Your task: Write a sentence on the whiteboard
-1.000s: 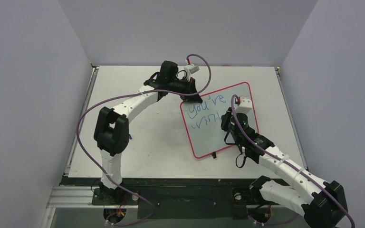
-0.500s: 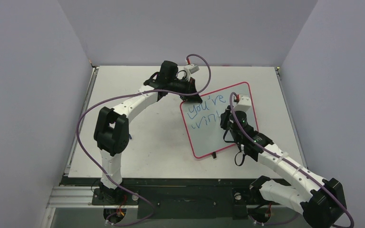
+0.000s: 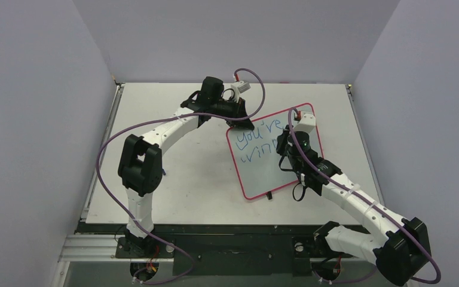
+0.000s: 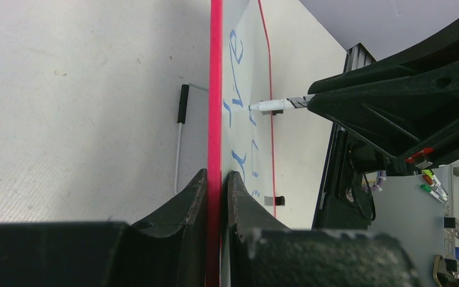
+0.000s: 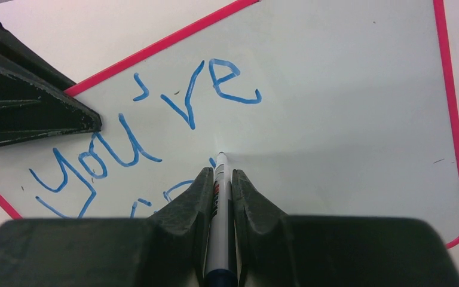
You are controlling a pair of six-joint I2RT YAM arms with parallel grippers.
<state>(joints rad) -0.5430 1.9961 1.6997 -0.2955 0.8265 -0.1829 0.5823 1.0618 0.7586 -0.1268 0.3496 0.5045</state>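
Note:
The whiteboard (image 3: 263, 170) with its pink-red frame stands tilted at the table's right middle. It also shows in the right wrist view (image 5: 346, 107) and edge-on in the left wrist view (image 4: 216, 89). Blue lettering, the sentence (image 3: 262, 139), reads "you're" (image 5: 155, 113) with a second line begun below. My left gripper (image 4: 217, 179) is shut on the board's top-left frame edge. My right gripper (image 5: 220, 173) is shut on a white pen (image 5: 219, 221). The pen tip touches the board below "re".
A black foot (image 3: 269, 195) of the board rests on the table at its near edge. The thin wire stand (image 4: 181, 128) shows behind the board. Grey walls enclose the table on three sides. A metal rail runs along the table's right side.
My right gripper has moved the pen up the board, extending the second line of lettering. The left gripper and the board have not moved.

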